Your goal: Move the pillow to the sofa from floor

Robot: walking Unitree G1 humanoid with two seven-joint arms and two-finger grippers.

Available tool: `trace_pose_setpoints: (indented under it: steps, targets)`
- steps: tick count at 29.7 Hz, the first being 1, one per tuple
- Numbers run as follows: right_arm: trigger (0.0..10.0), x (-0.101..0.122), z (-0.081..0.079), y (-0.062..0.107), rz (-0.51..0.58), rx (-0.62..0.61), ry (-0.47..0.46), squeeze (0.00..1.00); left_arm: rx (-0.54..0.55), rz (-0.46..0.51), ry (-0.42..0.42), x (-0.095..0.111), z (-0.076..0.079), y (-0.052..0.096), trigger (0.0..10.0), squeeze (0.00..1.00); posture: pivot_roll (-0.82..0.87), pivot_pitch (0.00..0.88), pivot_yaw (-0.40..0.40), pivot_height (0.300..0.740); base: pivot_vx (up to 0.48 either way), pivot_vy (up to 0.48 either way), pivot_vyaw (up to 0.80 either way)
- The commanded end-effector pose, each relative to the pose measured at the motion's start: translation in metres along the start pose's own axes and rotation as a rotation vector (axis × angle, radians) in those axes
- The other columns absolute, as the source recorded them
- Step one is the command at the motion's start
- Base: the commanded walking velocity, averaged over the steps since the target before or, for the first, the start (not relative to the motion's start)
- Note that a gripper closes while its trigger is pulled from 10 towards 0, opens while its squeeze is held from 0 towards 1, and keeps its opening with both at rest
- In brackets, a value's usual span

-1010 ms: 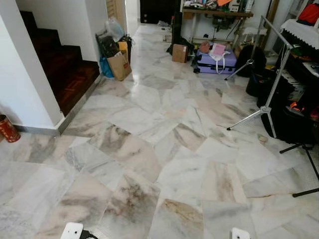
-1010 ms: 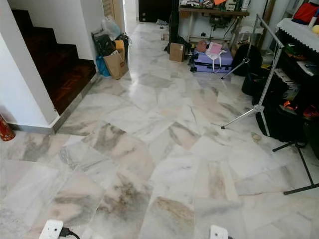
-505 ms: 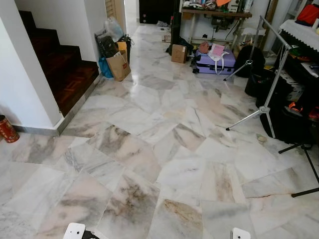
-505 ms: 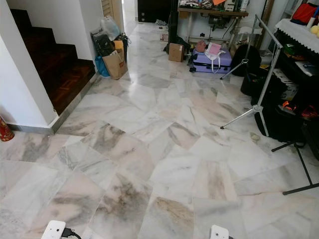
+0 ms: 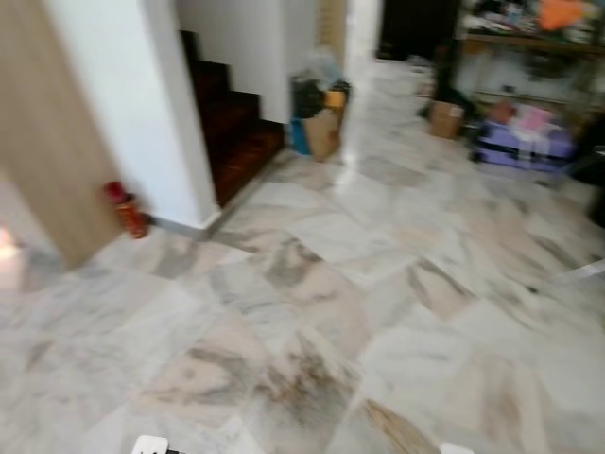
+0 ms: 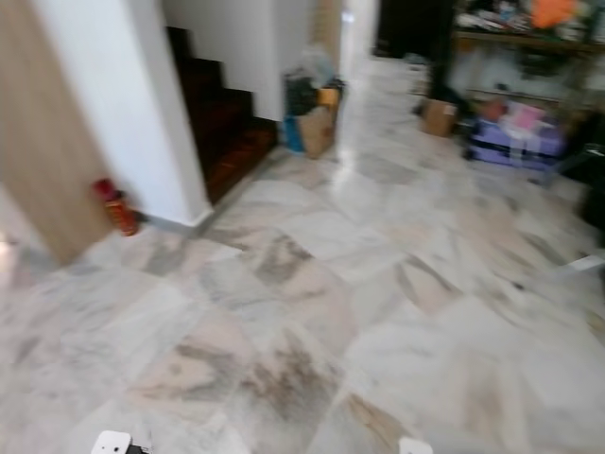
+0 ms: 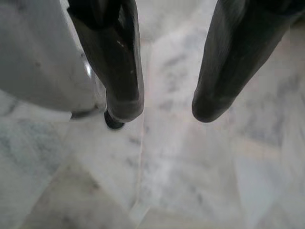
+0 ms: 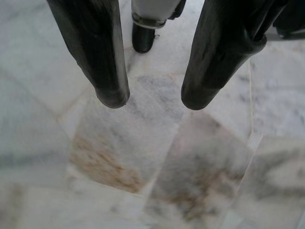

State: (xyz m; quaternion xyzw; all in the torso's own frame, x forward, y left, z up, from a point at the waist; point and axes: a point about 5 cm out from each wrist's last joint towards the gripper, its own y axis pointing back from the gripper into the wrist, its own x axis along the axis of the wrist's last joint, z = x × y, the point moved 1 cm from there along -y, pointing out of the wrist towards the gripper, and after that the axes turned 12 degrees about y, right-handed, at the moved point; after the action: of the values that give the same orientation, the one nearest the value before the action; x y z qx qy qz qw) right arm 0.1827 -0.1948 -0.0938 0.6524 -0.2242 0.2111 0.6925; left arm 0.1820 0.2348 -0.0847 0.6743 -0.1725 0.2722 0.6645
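Room: a hall with a marble floor (image 5: 378,312) of pale tiles veined grey and brown; the head views are blurred.
Left side: a white wall (image 5: 142,104) stands near, with a tan wooden panel (image 5: 43,142) at the far left edge.
Red can: a small red can (image 5: 126,208) stands on the floor at the foot of the white wall, just beside the wooden panel.
Stairs: dark wooden stairs (image 5: 232,132) rise behind the white wall, to its right.
Bags: a cluster of bags (image 5: 317,113), one brown paper and one blue, sits on the floor at the far end of the stairs.
Far right: a cardboard box (image 5: 444,118) and a purple suitcase (image 5: 520,142) lie on the floor below a cluttered shelf (image 5: 529,38); details there are too blurred to tell.
Pillow: cannot be made out in any view, so its place cannot be told.
Sofa: likewise cannot be made out.
Left gripper (image 7: 164,107): hangs over bare marble, its two black fingers (image 7: 121,71) spread well apart with nothing between them; the robot's silver leg and dark foot show just beside one finger.
Right gripper (image 8: 152,98): hangs over a brown-veined tile, its fingers (image 8: 97,52) also spread apart and holding nothing; the robot's foot shows beyond them.
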Motion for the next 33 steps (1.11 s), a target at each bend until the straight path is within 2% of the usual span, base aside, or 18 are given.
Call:
trace_pose_setpoints:
  steps: [1,33]
  targets:
    - [10.0,0.0007,-0.006,-0.0005,0.001,0.018,0.009,0.0,0.007,-0.015,-0.014,-0.0029,-0.0016,0.0006,10.0,0.0,0.05,0.0,-0.015,0.74,0.0,0.0,0.8]
    - [10.0,0.0014,-0.005,-0.0006,-0.001,0.027,0.032,0.0,0.025,-0.029,0.043,-0.0093,0.0005,0.0009,10.0,0.0,0.06,0.021,-0.033,0.74,0.0,0.0,0.8]
